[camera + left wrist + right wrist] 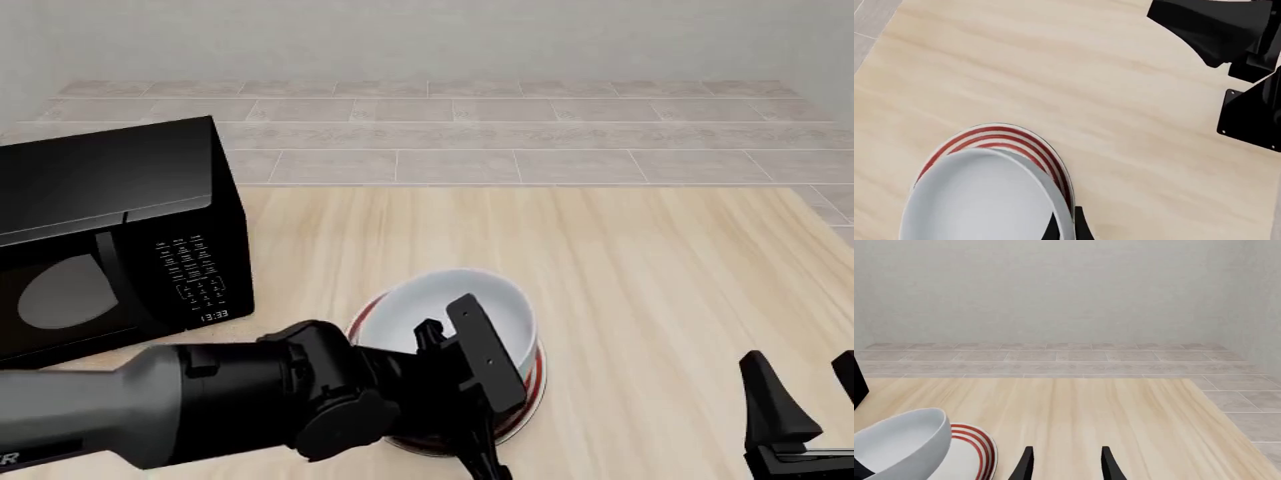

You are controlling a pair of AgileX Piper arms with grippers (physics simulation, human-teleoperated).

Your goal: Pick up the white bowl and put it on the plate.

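The white bowl (447,300) hangs tilted just over the plate (531,385), whose red rings show beneath it. My left gripper (450,322) reaches in from the left and is shut on the bowl's near rim. In the left wrist view the bowl (981,200) covers most of the plate (1014,137), and the left gripper (1066,227) pinches the rim, one dark finger on each side. The right wrist view shows the bowl (901,442) leaning above the plate (977,450). My right gripper (1067,465) is open with nothing in it, at the table's front right (801,400).
A black microwave (107,250) stands at the table's left, close to the left arm. Parts of the right arm (1227,30) show in the left wrist view. Beyond the wooden table (641,260) are a tiled floor and a pale wall.
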